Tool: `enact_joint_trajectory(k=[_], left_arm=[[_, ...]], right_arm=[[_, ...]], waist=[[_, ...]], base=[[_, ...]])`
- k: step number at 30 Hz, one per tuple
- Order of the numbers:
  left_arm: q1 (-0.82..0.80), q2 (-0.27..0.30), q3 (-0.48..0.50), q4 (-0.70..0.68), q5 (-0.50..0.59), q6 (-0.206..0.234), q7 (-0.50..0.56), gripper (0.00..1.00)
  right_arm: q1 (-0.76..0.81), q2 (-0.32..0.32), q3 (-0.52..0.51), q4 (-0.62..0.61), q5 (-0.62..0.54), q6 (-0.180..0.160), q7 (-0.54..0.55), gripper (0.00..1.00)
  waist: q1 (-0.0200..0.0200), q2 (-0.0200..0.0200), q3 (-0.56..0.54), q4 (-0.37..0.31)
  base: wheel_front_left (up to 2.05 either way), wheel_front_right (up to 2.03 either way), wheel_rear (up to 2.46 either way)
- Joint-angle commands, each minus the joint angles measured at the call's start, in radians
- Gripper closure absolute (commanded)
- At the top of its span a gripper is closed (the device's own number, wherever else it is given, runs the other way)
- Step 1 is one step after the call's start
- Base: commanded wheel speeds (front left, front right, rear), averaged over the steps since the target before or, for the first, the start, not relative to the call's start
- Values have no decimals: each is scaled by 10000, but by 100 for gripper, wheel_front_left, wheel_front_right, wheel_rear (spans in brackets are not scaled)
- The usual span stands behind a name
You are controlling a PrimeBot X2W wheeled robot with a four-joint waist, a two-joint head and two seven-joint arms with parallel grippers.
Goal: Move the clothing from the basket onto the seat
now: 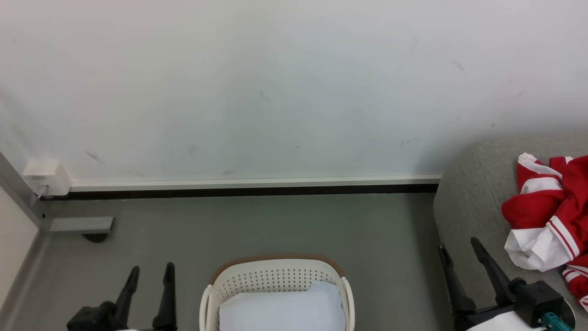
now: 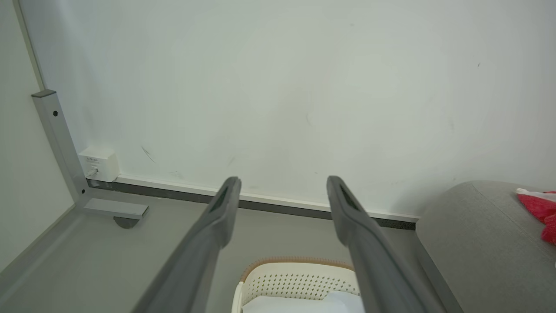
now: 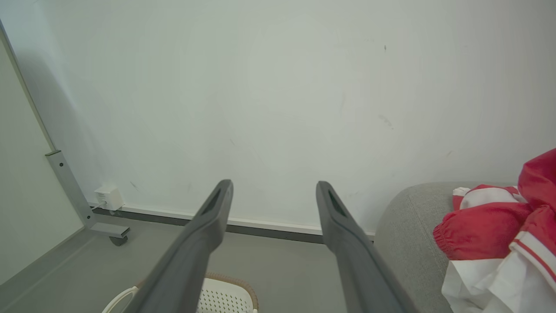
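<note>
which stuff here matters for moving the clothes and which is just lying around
For the job: red clothing, already on the grey seat; cream basket.
Just there: white liner sheet in the basket; wall socket box; metal frame foot.

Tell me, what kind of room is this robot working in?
Probably an indoor test room dressed as a home corner: a grey sofa with red clothing on it, a white laundry basket on the bare grey floor, and a plain, scuffed white wall.
</note>
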State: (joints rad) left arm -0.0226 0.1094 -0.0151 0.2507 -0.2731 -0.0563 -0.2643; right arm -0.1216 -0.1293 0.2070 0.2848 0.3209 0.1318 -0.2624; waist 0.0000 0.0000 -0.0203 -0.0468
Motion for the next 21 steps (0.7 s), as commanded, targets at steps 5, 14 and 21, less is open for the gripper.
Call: enact_joint_trajectory(k=[5,14,21], left_arm=[[40,-162,282,59,262,-204,1,0],[-23,-367,595,135,553,-403,1,0],[-12,-454,696,203,464,-506,0,100]], right_arm=[[75,11,-91,-78,32,-23,-30,0],[27,-14,-70,-34,118,-23,-31,0],[-1,27,-56,-21,71,0,0,100]], waist=[[0,0,17,16],[0,0,9,25],[0,0,-1,22]], base=[[0,0,0],[0,0,0],[0,0,0]])
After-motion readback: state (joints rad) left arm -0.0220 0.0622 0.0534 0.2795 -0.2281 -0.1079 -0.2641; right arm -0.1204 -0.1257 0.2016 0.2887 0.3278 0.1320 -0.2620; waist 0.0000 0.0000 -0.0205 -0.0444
